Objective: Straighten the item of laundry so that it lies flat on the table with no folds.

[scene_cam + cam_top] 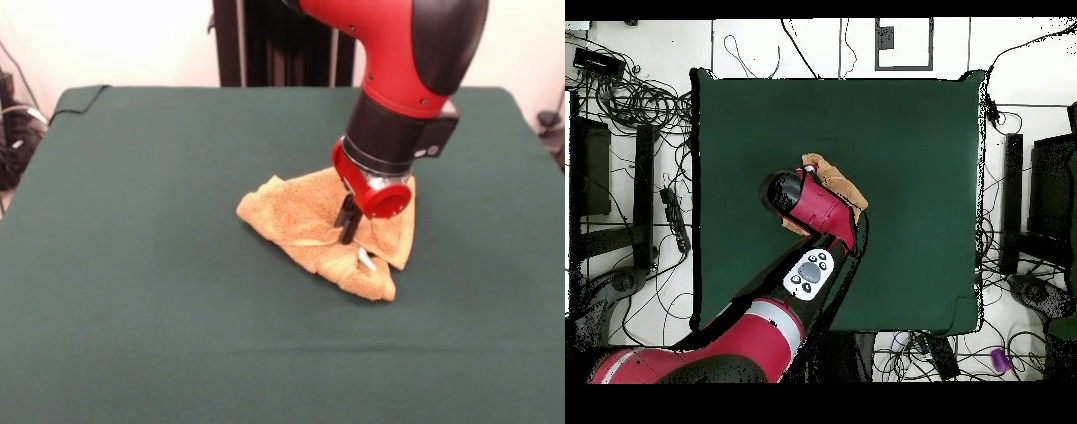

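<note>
Item: towel [305, 221], crumpled and folded, mid-table [132, 265], somewhat toward the far edge. Your gripper [348, 223] presses down into it; jaw state cannot be told.

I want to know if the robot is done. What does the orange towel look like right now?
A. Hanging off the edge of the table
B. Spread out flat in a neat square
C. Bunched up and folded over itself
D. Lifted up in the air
C: the towel lies crumpled in folded layers on the green table, with the gripper down on it.
</note>
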You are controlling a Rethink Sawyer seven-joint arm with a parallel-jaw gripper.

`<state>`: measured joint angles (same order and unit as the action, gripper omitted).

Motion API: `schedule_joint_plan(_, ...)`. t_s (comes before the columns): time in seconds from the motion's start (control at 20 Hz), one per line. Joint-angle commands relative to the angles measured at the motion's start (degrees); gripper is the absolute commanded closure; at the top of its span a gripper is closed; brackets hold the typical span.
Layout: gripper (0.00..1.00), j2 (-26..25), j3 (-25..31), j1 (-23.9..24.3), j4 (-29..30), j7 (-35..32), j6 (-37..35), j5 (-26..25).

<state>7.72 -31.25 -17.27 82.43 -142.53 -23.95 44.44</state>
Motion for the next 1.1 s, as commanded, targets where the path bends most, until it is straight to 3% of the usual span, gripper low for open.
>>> schedule_joint_plan(0.05,1.00,-2.8,13.9,0.4,-3.7,-17.0,0.2,6.5)
schedule_joint_plan(0.55,1.00,1.2,19.0,1.3,-2.2,-15.2,3.0,10.6)
schedule_joint_plan(1.1,1.00,5.5,18.8,0.2,0.4,-15.7,0.2,11.9)
